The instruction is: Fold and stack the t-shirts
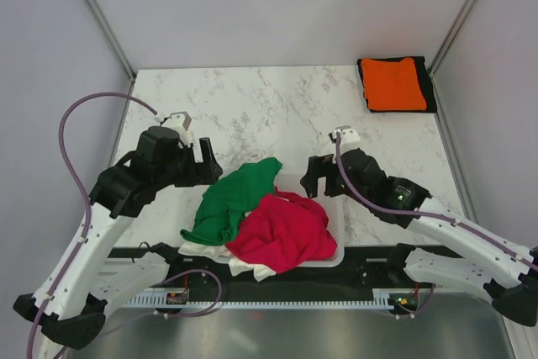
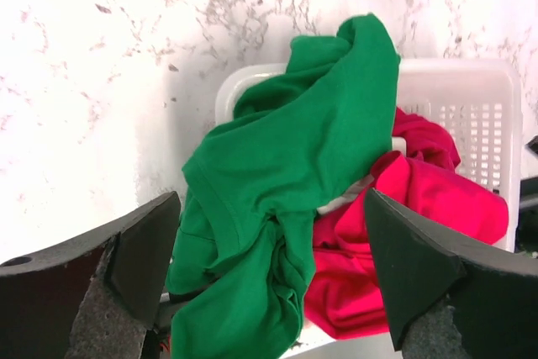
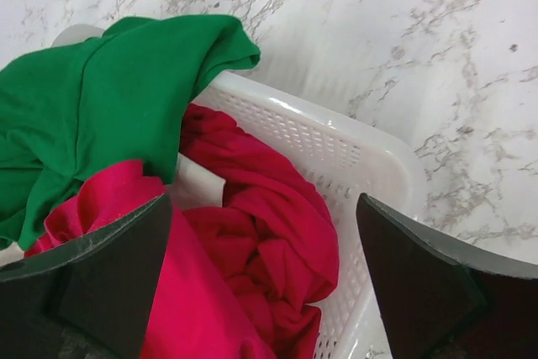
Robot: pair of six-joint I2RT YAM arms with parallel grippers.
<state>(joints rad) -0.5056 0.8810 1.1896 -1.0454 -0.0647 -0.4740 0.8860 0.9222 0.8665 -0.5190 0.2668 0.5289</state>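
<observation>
Hovering both claws at the white slotted plastic basket (image 3: 353, 153), which sits at the near edge of the grey-veined white marble tabletop (image 1: 277, 107).

Claws: my left gripper (image 1: 204, 166) is spread wide with nothing between its fingers. My right gripper (image 1: 318, 181) is the same, released and empty. One stands on each side of the basket, neither touching cloth.

Load: the crumpled bright green cotton t-shirt (image 1: 231, 203) lies on top, spilling over the basket's left rim onto the table. The bunched crimson red t-shirt (image 1: 282, 233) fills the basket's right and near side, partly under the green one. A strip of a white t-shirt (image 1: 256, 271) shows beneath both at the near edge.

Done, by my reading: the folded orange t-shirt (image 1: 395, 83) rests on a folded black t-shirt (image 1: 431, 94) in the far right corner, well apart from the basket. That looks like the stack begun.

Step in hand: picking the next shirt, most likely the green one, since it is uppermost and nearest my left claw.

Next move calls for: lowering the left claw onto one layer of green cloth only, clenching, and lifting it clear of the red one. The shirt then needs spreading flat on open marble beyond the basket. My right claw is placed to take a second corner.
</observation>
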